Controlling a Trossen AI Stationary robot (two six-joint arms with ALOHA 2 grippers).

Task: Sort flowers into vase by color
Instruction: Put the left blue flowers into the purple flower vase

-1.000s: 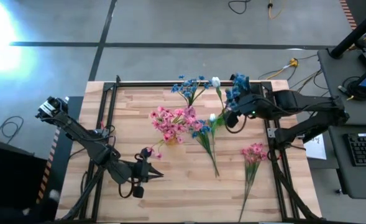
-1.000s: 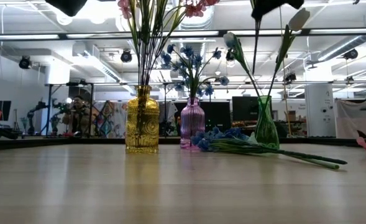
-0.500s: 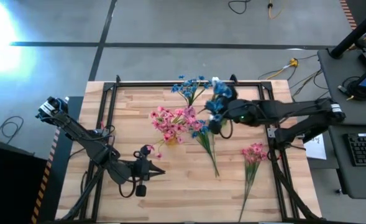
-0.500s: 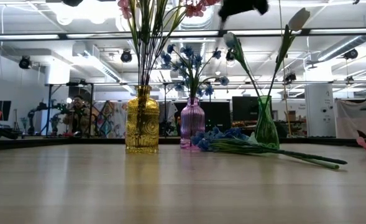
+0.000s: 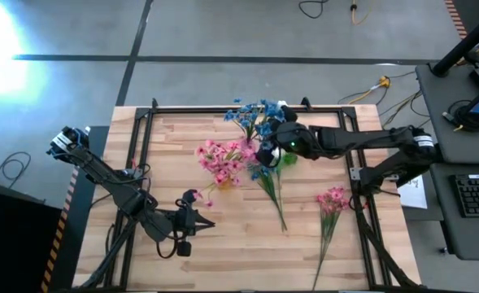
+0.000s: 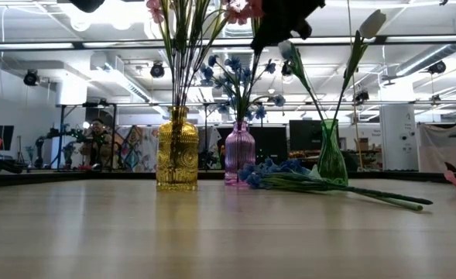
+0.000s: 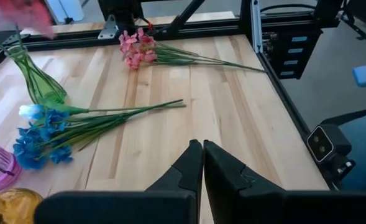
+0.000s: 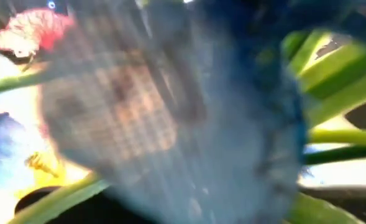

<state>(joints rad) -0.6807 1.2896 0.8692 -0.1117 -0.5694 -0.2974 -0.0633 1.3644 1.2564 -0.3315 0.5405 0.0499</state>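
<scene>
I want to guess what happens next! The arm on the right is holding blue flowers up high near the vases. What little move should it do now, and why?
Probably carry the blue spray a bit further over the pink vase and lower the stems in. That vase already holds blue flowers, and the right gripper, its fingers shut on the spray, hangs just above the vases.

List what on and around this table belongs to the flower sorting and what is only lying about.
Job:
- yellow vase with pink flowers
- purple vase with blue flowers
- green vase with white buds
- loose blue spray
- loose pink spray
- right pincer, shut on a blue flower
- left pincer, shut, waiting

Lying about:
- keyboard
- floor cables
</scene>
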